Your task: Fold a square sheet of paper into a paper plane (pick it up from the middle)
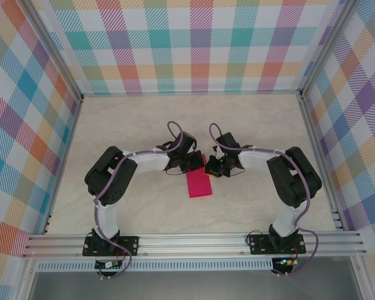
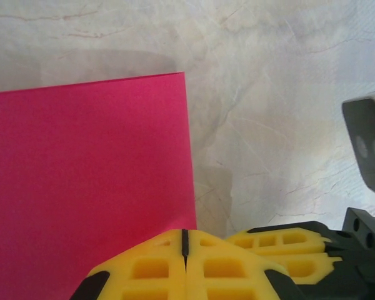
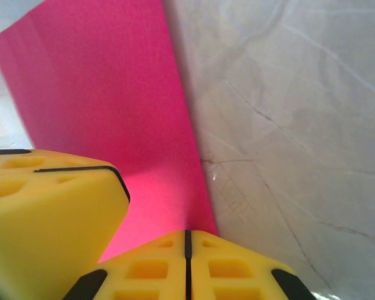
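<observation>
At tabletop (image 1: 144,125) centre: square sheet of paper (image 1: 199,184), lying as narrow rectangle, apparently folded in half. At its edge, left fingers (image 2: 150,269) pressed together; right fingers (image 3: 231,269) likewise, beside them. Likely step: creasing. Next: lifting one corner without shifting the sheet.

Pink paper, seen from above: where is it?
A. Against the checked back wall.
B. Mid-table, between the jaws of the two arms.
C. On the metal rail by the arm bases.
B: the pink paper is at the middle of the table, its far end between the jaws of the left arm and the right arm.
</observation>
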`<state>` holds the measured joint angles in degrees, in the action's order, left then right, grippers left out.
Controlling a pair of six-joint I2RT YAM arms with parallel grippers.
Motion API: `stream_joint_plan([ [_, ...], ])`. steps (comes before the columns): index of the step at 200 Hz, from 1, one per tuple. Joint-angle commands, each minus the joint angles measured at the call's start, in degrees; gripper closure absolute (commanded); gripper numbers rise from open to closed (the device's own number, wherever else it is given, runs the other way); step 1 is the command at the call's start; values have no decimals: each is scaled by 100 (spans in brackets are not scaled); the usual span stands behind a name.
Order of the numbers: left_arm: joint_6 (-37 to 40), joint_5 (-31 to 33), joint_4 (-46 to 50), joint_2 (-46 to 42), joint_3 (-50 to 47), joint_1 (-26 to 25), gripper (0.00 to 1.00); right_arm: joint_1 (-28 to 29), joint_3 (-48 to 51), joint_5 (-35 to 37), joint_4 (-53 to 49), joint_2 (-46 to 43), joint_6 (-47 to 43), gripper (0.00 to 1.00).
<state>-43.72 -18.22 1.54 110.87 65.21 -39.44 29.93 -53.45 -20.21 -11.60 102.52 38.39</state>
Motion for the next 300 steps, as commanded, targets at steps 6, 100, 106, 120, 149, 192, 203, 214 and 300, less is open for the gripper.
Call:
stream_joint_plan([
  [6,-31,-215,-185,212,181,59,96,-23,1,-80,71,140,58,92],
  [100,-22,165,140,459,169,57,97,-65,259,-256,241,-288,-102,92],
  [106,-8,186,165,457,169,56,97,-66,294,-247,237,-286,-100,92],
  [120,-3,217,226,495,175,52,97,-75,386,-247,252,-262,-97,92],
  [149,-22,354,365,516,150,51,97,-80,603,-317,271,-259,-75,92],
  [192,35,464,461,497,174,42,97,-84,783,-528,355,-410,-113,91],
  [203,59,411,445,489,198,46,97,-84,806,-545,421,-501,-112,91],
  [214,87,328,405,459,240,43,97,-110,814,-575,499,-593,-88,91],
  [300,270,101,447,393,497,-6,96,-154,1126,-728,842,-709,57,89],
])
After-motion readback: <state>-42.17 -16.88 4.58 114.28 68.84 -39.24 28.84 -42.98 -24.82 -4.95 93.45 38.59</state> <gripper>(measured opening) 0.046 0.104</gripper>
